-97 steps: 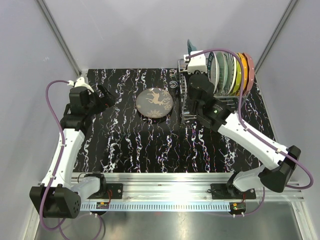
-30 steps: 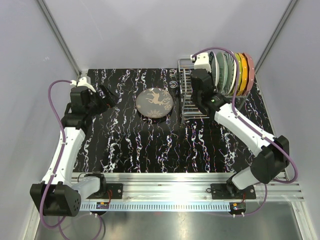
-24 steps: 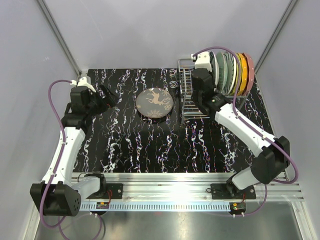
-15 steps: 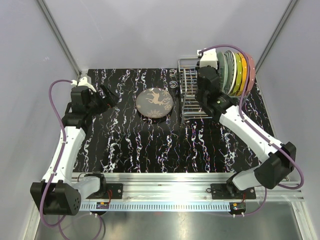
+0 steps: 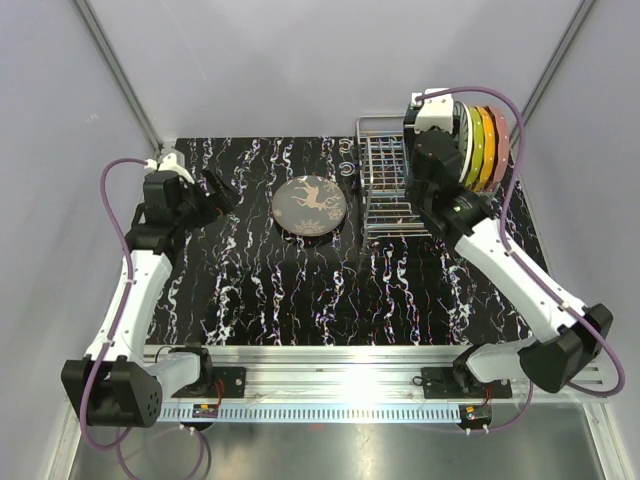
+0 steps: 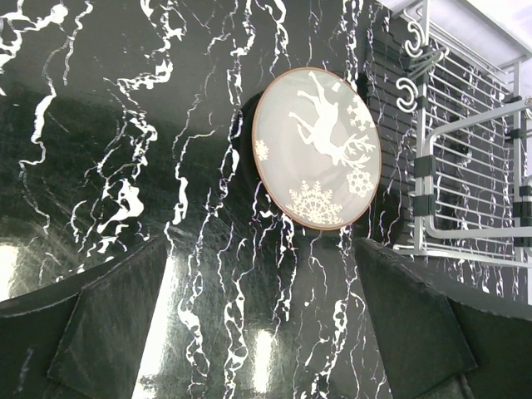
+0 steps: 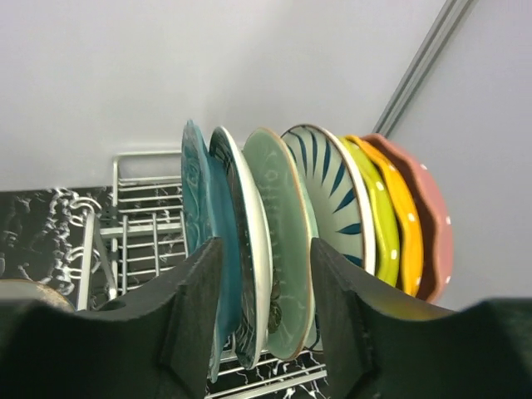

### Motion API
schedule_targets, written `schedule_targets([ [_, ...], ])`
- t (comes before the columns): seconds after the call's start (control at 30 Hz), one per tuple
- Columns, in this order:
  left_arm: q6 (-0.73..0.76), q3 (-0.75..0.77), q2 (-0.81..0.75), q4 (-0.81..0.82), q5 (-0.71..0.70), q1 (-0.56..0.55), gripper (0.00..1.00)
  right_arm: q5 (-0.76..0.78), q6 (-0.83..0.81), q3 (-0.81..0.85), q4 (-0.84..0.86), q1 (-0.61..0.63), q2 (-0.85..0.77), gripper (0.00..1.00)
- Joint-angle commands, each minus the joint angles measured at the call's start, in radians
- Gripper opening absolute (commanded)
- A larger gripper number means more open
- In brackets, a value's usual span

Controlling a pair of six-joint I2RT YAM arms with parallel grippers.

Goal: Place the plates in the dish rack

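Teal, green, striped and dotted plates [image 7: 274, 216] stand upright in the chrome dish rack [image 5: 385, 190]. The right gripper [image 7: 266, 249] has partly opened its jaws and released the last one. Only the brown deer plate [image 5: 310, 206] lies flat on the table [image 5: 260, 290], facing the wide-open left gripper [image 6: 259, 245].

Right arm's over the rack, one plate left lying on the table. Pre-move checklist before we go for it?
1. Right end effector open: ok, jaws apart above the chrome wire dish rack.
2. Its fingers clear of the racked rims: cannot tell.
3. Seven colourful round plates upright in the rack: ok.
4. Free slots: ok, the rack's left part is bare.
5. Dark round plate with pale deer motif loaded: not ok, flat on the black marbled table, apart from the rack.
6. Left end effector open, empty: ok.
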Motion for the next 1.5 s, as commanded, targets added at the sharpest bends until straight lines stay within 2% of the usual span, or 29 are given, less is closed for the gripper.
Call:
schedule_targets([
  [0.0, 0.008, 0.024, 0.015, 0.066, 0.047, 0.005, 0.99, -0.08, 0.036, 0.065, -0.035, -0.003, -0.086, 0.55],
  [0.2, 0.048, 0.022, 0.038, 0.075, 0.066, -0.012, 0.99, -0.135, 0.09, 0.079, -0.087, -0.003, -0.148, 0.58],
  [0.37, 0.129, 0.039, 0.055, 0.059, 0.026, -0.106, 0.99, -0.149, 0.14, 0.069, -0.149, -0.004, -0.237, 0.6],
  [0.53, 0.191, 0.087, 0.13, -0.01, -0.032, -0.219, 0.99, -0.166, 0.215, -0.041, -0.205, -0.003, -0.365, 0.61],
  [0.77, 0.324, 0.104, 0.196, -0.038, -0.163, -0.411, 0.99, -0.209, 0.335, -0.275, -0.272, -0.003, -0.609, 0.57],
  [0.97, 0.422, 0.101, 0.27, 0.008, -0.418, -0.534, 0.94, -0.242, 0.381, -0.45, -0.292, -0.003, -0.758, 0.56],
  [1.07, 0.505, 0.082, 0.279, 0.074, -0.465, -0.6, 0.94, -0.268, 0.429, -0.503, -0.309, -0.003, -0.823, 0.55],
  [1.2, 0.597, 0.084, 0.331, 0.16, -0.425, -0.637, 0.95, -0.278, 0.469, -0.535, -0.305, -0.003, -0.895, 0.52],
  [1.47, 0.719, 0.205, 0.593, 0.177, -0.304, -0.653, 0.96, -0.299, 0.47, -0.527, -0.325, -0.001, -0.939, 0.49],
])
